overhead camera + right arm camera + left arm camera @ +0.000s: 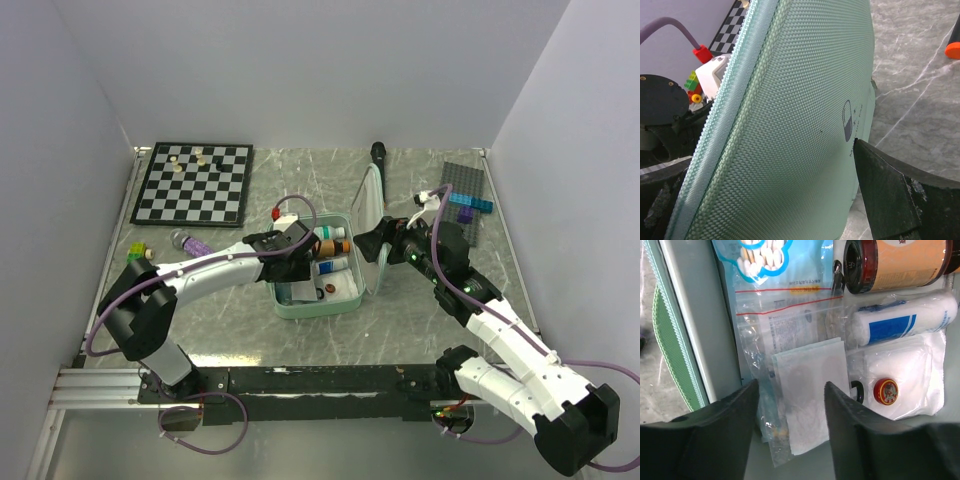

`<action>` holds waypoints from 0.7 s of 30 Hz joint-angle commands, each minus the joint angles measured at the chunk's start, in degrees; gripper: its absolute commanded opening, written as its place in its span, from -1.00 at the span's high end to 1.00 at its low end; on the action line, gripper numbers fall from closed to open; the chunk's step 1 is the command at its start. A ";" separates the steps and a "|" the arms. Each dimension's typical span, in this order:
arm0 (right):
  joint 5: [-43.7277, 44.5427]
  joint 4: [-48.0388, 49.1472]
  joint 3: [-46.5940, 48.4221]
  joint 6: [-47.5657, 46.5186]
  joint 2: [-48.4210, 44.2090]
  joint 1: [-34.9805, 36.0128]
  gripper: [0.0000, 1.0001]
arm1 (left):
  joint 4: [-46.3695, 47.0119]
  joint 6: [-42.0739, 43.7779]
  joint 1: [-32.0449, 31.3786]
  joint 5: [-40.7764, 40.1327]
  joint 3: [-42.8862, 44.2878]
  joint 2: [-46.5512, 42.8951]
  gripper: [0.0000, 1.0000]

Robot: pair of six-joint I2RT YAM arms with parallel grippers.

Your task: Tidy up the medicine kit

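Open kit: the mint-green zip-up medicine kit [315, 308] lies open in the middle of the grey stone-look counter [420, 330].
Its lid [372, 215] stands up between the wide-apart sides of the right tool [772, 152]. The left tool [792, 390], apart too, hangs over a flat white paper packet [810, 375] inside; it should drop straight and pinch only that. Only the left wrist and top views show the little red round tin [886, 390]; only the right one shows the pill picture [848, 122].

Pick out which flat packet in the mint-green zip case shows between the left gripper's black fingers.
The plain white square sachet; the blue-printed cotton-swab bag lies farther ahead, outside that gap.
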 commanded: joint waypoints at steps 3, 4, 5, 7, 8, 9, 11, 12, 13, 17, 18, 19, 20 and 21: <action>-0.03 -1.94 -1.54 -0.97 0.97 -0.46 -1.00 | 1.31 0.87 0.26 1.35 -0.54 -1.70 0.00; -0.03 -1.94 -1.54 -0.97 1.14 -0.46 -1.00 | 1.57 0.96 0.26 1.70 -0.72 -1.62 0.08; -0.03 -2.03 -1.54 -0.97 1.14 -0.54 -1.00 | 1.92 1.05 0.26 1.97 -0.80 -1.61 0.16; 0.06 -2.21 -1.37 -0.97 1.06 -0.55 -1.00 | 2.36 1.22 0.17 2.50 -1.07 -1.61 0.28; 0.15 -2.21 -1.37 -1.06 1.14 -0.55 -1.00 | 2.54 1.22 0.26 2.67 -1.16 -1.61 0.34; 0.15 -2.21 -1.37 -1.06 1.06 -0.55 -1.00 | 2.45 1.22 0.26 2.67 -1.16 -1.70 0.38; 0.15 -2.21 -1.45 -0.97 1.14 -0.72 -1.00 | 2.54 1.22 0.26 2.50 -1.33 -2.22 0.49; 0.06 -2.21 -1.45 -0.97 1.23 -0.63 -1.00 | 2.54 1.14 0.26 2.32 -1.33 -2.49 0.53; 0.06 -2.21 -1.45 -0.97 1.23 -0.63 -1.00 | 2.45 1.14 0.17 2.15 -1.25 -2.84 0.59; -0.03 -2.21 -1.37 -0.97 1.40 -0.63 -1.00 | 2.19 1.31 0.26 1.80 -1.16 -3.98 0.90; -0.12 -2.21 -1.28 -0.97 1.41 -0.72 -1.00 | 2.02 1.40 0.26 1.88 -0.98 -4.16 0.98; -0.12 -2.21 -1.28 -0.89 1.32 -0.72 -1.00 | 2.01 1.49 0.26 1.88 -0.98 -4.51 0.98; -0.12 -2.30 -1.28 -0.97 1.40 -0.72 -1.00 | 1.93 1.57 0.26 1.97 -0.98 -4.78 0.98; -0.03 -2.30 -1.28 -1.06 1.32 -0.72 -1.00 | 2.10 1.84 0.26 2.15 -0.89 -5.21 0.98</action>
